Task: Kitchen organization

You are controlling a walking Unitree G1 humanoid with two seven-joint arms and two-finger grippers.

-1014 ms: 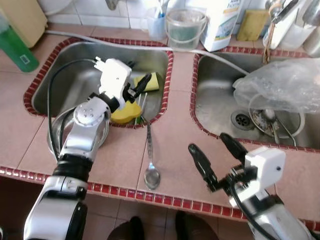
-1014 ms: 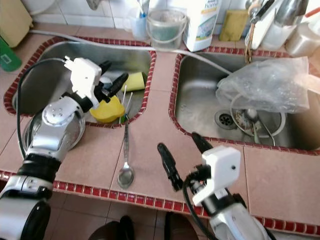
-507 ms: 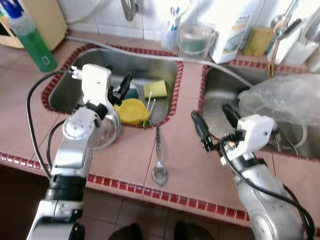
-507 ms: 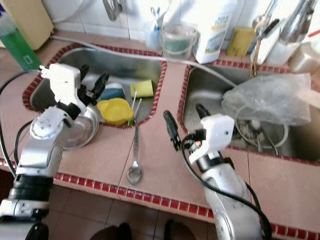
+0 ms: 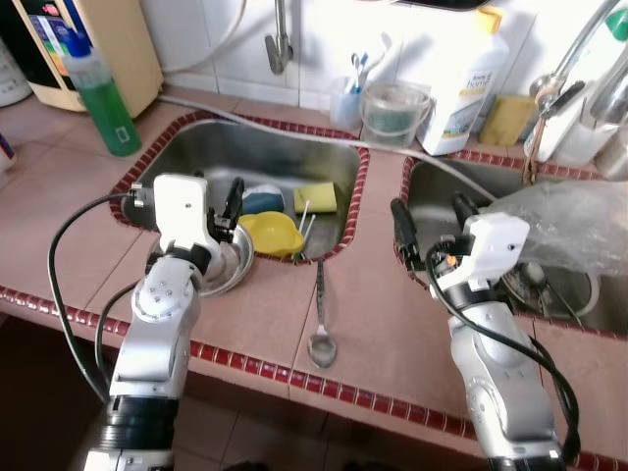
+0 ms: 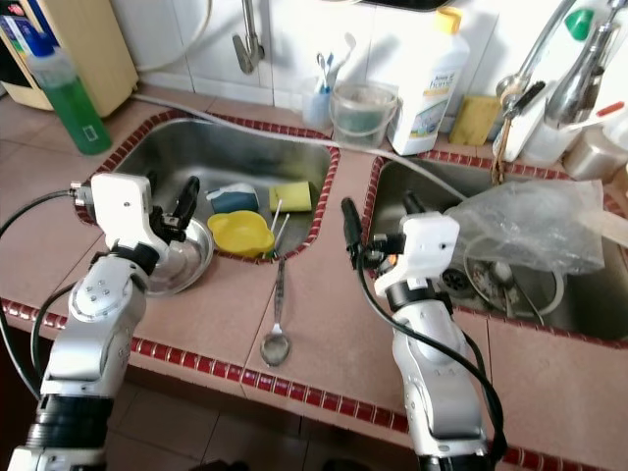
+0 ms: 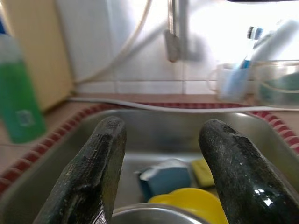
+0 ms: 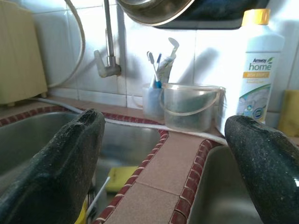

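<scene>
Left eye view shows your left gripper [image 5: 232, 208] hanging just above the near rim of the left sink [image 5: 186, 140], fingers parted and holding nothing. Directly under it sits the steel bowl [image 5: 228, 267]; just beyond its fingertips lie the yellow bowl [image 5: 271, 234], a blue sponge [image 5: 262, 199] and a yellow sponge [image 5: 316, 197]. If the steel bowl is your pick, I judge a straight descent best, one finger inside the rim and one outside, closing slowly so the metal does not skid.

Your right gripper [image 5: 429, 222] hovers over the tiled divider between the two sinks, wide open and empty. The spoon [image 5: 321, 319] lies on the counter just to its left and nearer you, handle pointing toward the sink, beside thin white sticks [image 5: 306, 224] leaning on the sink edge. The crumpled plastic bag [image 5: 569, 216] fills the basin at its right; keep that wrist clear of it. The green bottle [image 5: 98, 90] and detergent bottle [image 5: 464, 54] stand well apart.
</scene>
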